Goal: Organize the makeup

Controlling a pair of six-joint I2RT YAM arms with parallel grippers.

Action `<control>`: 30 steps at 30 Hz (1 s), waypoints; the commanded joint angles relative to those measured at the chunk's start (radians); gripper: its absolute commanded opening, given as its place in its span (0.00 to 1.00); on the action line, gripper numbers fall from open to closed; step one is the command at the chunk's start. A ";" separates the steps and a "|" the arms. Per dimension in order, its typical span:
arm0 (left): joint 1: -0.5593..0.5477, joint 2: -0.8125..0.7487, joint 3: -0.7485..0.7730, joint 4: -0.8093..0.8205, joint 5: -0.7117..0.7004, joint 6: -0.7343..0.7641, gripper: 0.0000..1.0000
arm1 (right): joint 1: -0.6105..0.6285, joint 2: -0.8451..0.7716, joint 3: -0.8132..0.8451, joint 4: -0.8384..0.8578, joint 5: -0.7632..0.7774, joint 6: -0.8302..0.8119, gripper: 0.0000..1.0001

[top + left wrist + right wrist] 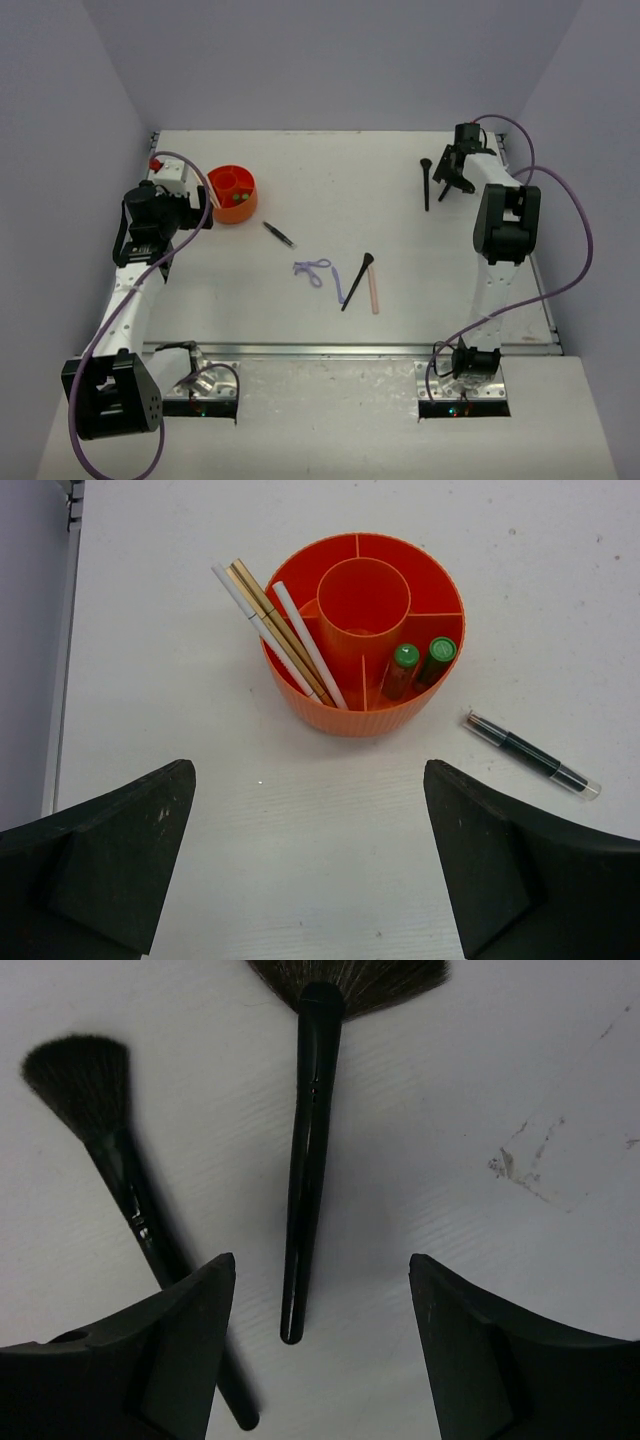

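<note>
Some makeup stands in the orange tub (345, 718): thin pale and gold sticks (272, 630) and two green-capped tubes (405, 668). Beside the tub lies a dark pencil (530, 756). My left gripper (310, 790) is open just short of the tub (236, 213), holding nothing. Far right, my right gripper (322, 1272) is open with its fingers either side of the handle end of a black fan brush (308, 1160); a second black brush (115, 1160) lies to its left. Mid-table lie a lilac looped tool (313, 270), a black brush (357, 281) and a pink stick (374, 294).
The tub's middle cup (362, 598) holds nothing. The left wall rises close by my left arm (140, 270), and the table's right edge runs just past my right arm (505, 225). A scuff (520, 1165) marks the table right of the fan brush.
</note>
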 commanded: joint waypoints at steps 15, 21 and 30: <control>0.014 0.019 0.040 0.007 0.005 0.005 0.95 | -0.064 0.213 0.279 -0.155 0.014 -0.105 0.51; 0.014 0.012 0.040 0.008 -0.004 0.008 0.95 | -0.074 0.200 0.243 -0.154 -0.028 -0.128 0.00; 0.015 0.009 0.028 0.014 -0.019 0.018 0.96 | -0.071 -0.131 -0.111 0.159 0.017 -0.099 0.00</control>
